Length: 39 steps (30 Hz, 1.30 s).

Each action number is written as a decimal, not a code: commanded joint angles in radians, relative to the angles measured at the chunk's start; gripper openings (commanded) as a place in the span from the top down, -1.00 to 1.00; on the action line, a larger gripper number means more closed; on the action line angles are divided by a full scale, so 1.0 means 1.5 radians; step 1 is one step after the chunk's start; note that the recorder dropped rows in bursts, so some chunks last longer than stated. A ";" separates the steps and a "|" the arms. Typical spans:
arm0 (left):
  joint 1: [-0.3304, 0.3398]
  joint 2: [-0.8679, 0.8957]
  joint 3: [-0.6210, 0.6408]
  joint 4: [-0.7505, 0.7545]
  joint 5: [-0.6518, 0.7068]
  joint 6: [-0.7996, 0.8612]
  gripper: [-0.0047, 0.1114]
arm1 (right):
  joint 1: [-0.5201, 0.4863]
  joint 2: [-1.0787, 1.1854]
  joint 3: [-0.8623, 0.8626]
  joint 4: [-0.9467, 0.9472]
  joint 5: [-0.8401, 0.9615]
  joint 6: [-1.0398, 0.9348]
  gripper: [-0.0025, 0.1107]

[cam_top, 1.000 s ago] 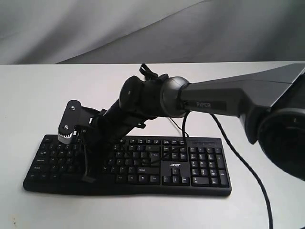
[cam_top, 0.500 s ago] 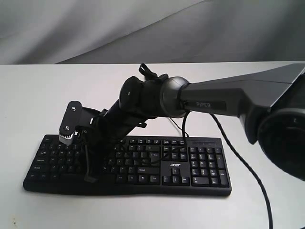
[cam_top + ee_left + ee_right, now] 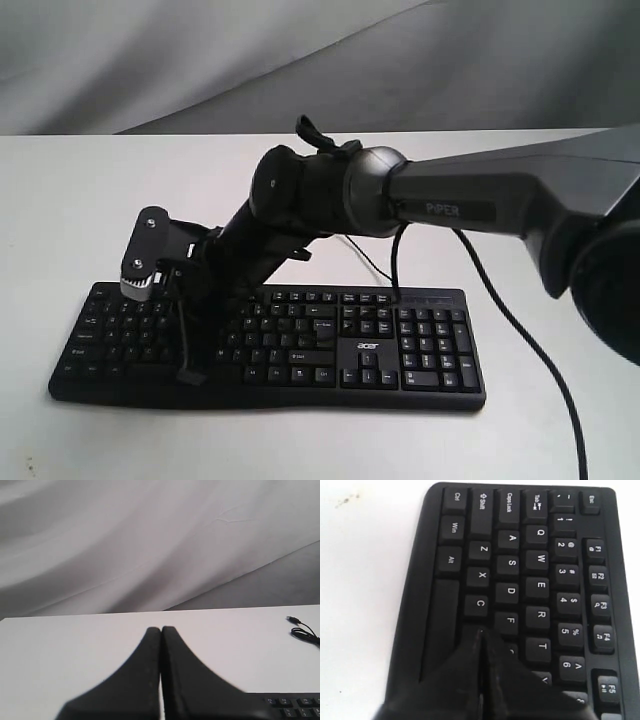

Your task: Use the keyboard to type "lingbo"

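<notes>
The black keyboard (image 3: 400,345) with a white acer logo lies on the white table. My right arm reaches across it to its left half. The right gripper (image 3: 190,376) is shut, its tip pointing down at the lowest letter row. In the right wrist view the right gripper (image 3: 481,631) has its closed tip on the key just past C, beside F; whether it presses the key, I cannot tell. My left gripper (image 3: 161,628) is shut and empty, held over bare table, with a corner of the keyboard (image 3: 295,704) beside it. The exterior view does not show it.
The keyboard's thin black cable (image 3: 372,264) runs back from behind the keys, and its USB plug (image 3: 294,619) lies loose on the table. A thicker arm cable (image 3: 520,350) hangs past the number pad. A grey cloth backdrop (image 3: 200,60) closes off the far side.
My right arm's elbow and forearm have risen a little and shifted right. The shut fingertip has stayed at nearly the same spot on the keyboard's left half.
</notes>
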 commanded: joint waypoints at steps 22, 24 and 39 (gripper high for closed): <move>-0.004 -0.003 0.003 0.000 -0.006 -0.001 0.91 | 0.008 -0.004 0.015 -0.007 -0.020 -0.009 0.96; -0.004 -0.003 0.003 0.000 -0.006 -0.001 0.91 | 0.008 0.004 0.015 -0.006 -0.024 -0.009 0.96; -0.004 -0.003 0.003 0.000 -0.006 -0.001 0.91 | 0.009 0.004 0.015 -0.003 -0.027 -0.014 0.96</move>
